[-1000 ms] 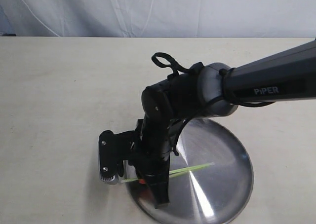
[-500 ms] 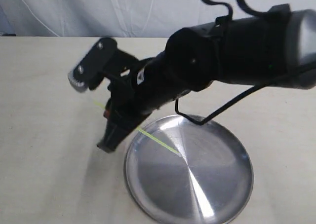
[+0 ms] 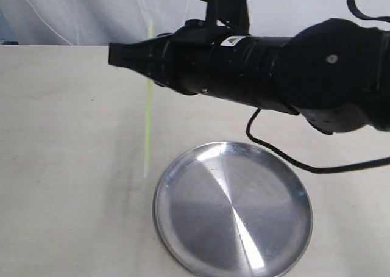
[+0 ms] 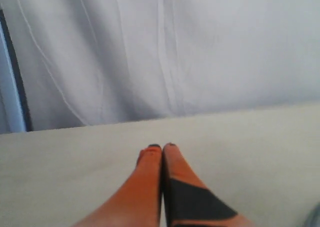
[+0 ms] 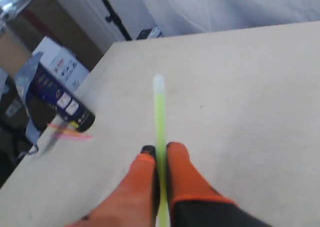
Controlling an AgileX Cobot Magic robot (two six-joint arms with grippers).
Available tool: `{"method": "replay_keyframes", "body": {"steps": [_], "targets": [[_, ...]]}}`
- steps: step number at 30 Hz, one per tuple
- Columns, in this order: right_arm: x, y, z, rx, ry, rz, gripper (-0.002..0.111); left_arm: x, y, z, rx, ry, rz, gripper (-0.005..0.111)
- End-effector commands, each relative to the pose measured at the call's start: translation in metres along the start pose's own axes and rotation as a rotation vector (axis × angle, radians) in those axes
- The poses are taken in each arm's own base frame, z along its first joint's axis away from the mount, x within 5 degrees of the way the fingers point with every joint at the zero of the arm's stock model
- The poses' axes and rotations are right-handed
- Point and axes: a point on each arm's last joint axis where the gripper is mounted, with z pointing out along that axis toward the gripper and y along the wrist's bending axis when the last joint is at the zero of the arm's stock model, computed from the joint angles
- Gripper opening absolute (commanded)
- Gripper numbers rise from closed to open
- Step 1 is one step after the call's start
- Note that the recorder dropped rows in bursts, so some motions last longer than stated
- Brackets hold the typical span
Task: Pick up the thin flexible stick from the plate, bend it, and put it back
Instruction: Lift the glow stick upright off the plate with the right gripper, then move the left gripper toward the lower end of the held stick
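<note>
Two grips were what bending needed: your right hand [image 5: 160,148] clamped the thin flexible stick [image 3: 148,118], upper left (left hand [image 4: 162,148] closed, empty, wanted opening first).

Finishes on show
Brushed shiny steel plate [image 3: 201,228]; smooth green plastic stick [image 3: 147,124]; matt table [image 3: 67,136]; black semi-gloss plastic arm [image 3: 256,69]; white cloth backdrop [image 3: 73,14].

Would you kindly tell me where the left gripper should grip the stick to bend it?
Probably the free length of the stick below the right gripper, towards its lower end. It is thin, straight and clear of the plate, so open the shut left gripper and approach from the exterior view's left, jaws across it.
</note>
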Motion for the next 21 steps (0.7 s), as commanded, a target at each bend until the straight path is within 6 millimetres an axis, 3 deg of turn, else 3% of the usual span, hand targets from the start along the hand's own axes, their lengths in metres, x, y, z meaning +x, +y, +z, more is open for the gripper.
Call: {"method": "replay_keyframes", "body": {"steps": [1, 5, 9, 15, 21], "targets": [[-0.014, -0.007, -0.019, 0.047, -0.15, 0.09, -0.001, -0.016, 0.007, -0.002, -0.01, -0.203, -0.68, 0.0], [-0.018, -0.009, -0.024, 0.057, -0.196, 0.109, -0.001, -0.011, 0.008, -0.001, -0.008, -0.169, -1.063, 0.0], [-0.019, -0.009, -0.024, 0.055, -0.207, 0.088, -0.001, -0.012, -0.007, -0.002, 0.093, 0.016, -1.13, 0.0], [-0.016, -0.006, -0.024, 0.031, -0.176, 0.037, -0.001, -0.045, -0.038, -0.013, 0.342, 0.298, -0.88, 0.0], [-0.013, -0.003, -0.024, 0.002, -0.123, 0.011, -0.001, -0.072, -0.053, 0.002, 0.474, 0.534, -0.592, 0.0]]}}
